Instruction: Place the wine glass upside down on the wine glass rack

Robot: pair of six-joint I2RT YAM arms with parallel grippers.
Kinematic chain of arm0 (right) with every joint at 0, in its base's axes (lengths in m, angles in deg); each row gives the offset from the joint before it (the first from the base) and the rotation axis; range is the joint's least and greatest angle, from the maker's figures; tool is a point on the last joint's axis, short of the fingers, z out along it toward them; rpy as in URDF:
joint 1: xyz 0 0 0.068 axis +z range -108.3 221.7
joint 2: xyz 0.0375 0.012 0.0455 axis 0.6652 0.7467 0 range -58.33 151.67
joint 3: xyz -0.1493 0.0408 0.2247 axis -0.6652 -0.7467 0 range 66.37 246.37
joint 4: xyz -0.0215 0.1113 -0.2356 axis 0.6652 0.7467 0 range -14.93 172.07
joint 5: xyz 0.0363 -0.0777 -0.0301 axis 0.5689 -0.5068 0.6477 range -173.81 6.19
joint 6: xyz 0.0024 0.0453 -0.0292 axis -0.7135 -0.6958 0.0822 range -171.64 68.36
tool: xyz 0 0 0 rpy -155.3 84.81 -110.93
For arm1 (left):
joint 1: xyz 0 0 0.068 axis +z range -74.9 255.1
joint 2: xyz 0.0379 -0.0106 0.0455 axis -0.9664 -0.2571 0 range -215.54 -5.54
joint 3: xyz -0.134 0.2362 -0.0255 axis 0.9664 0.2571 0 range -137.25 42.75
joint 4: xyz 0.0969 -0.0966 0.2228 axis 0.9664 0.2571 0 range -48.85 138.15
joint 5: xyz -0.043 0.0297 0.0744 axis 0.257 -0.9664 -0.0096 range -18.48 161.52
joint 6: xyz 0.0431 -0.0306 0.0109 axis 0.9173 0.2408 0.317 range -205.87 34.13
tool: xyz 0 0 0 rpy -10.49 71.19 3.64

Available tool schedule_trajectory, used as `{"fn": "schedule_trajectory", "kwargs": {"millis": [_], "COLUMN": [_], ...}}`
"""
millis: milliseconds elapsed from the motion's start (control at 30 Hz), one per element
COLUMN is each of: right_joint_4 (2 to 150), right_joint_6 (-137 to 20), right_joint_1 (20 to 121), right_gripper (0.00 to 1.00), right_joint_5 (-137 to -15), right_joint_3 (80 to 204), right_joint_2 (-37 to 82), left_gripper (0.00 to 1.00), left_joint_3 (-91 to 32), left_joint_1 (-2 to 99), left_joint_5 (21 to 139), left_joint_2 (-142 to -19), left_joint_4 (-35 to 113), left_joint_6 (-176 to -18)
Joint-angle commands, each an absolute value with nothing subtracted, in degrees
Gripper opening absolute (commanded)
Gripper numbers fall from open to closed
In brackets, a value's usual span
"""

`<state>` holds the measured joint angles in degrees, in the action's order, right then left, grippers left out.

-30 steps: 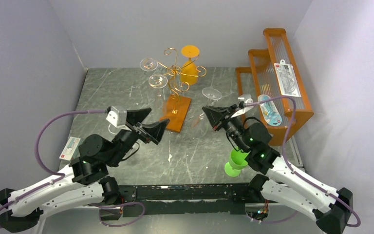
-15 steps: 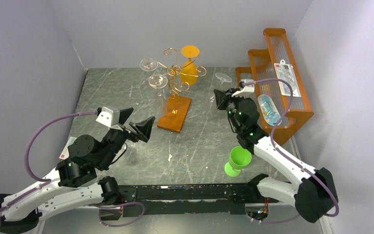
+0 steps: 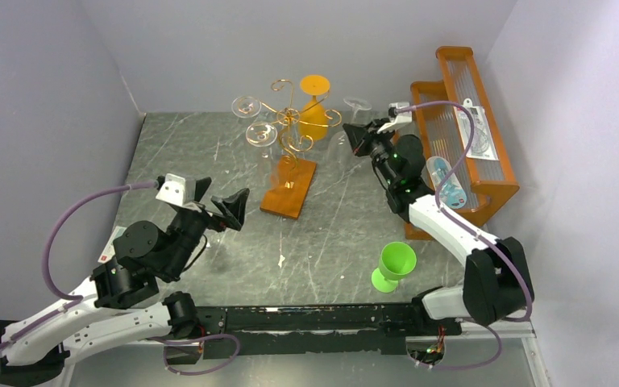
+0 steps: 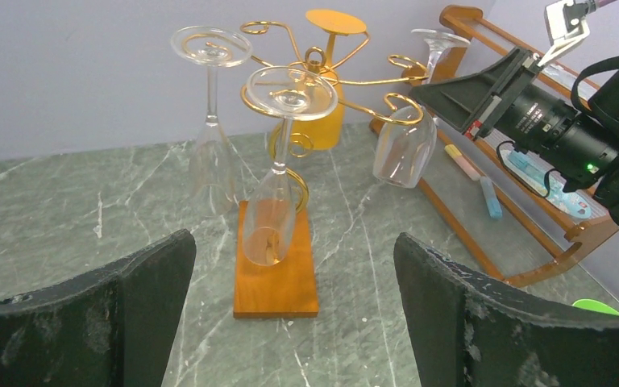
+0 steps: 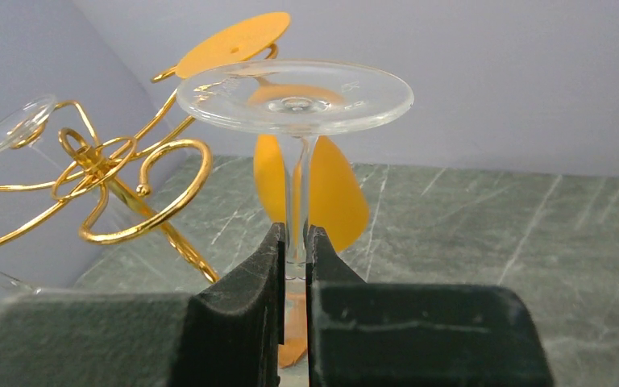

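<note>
Hanging step: my right gripper (image 5: 294, 242) clamps the inverted glass (image 5: 294, 97) by its stem at the rack's (image 4: 282, 290) 3 o'clock; next, I judge, slide the stem into a free scroll (image 5: 153, 216); left gripper (image 3: 219, 200) gapes empty.

Wine glass (image 5: 294, 90) bowl likely behind pincer (image 5: 294, 239)

Left jaws wide, right jaws tight.

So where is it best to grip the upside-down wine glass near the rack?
Grip the wine glass on its thin stem, near the bowl, level from the side, as the right claw does. The foot on top is free for the rack.
</note>
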<state>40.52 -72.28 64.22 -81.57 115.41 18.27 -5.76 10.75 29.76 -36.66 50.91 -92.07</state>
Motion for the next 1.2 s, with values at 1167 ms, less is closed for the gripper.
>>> {"fn": "schedule_trajectory", "kwargs": {"millis": [1167], "right_joint_4": [35.7], "right_joint_6": [-64.6], "right_joint_1": [62.3], "right_gripper": [0.00], "right_joint_5": [-51.3], "right_joint_3": [126.9], "right_joint_2": [30.9], "left_gripper": [0.97], "left_joint_3": [-7.1], "left_joint_1": [10.5], "left_joint_5": [28.0], "left_joint_2": [-35.6], "left_joint_4": [52.5], "left_joint_6": [-93.1]}}
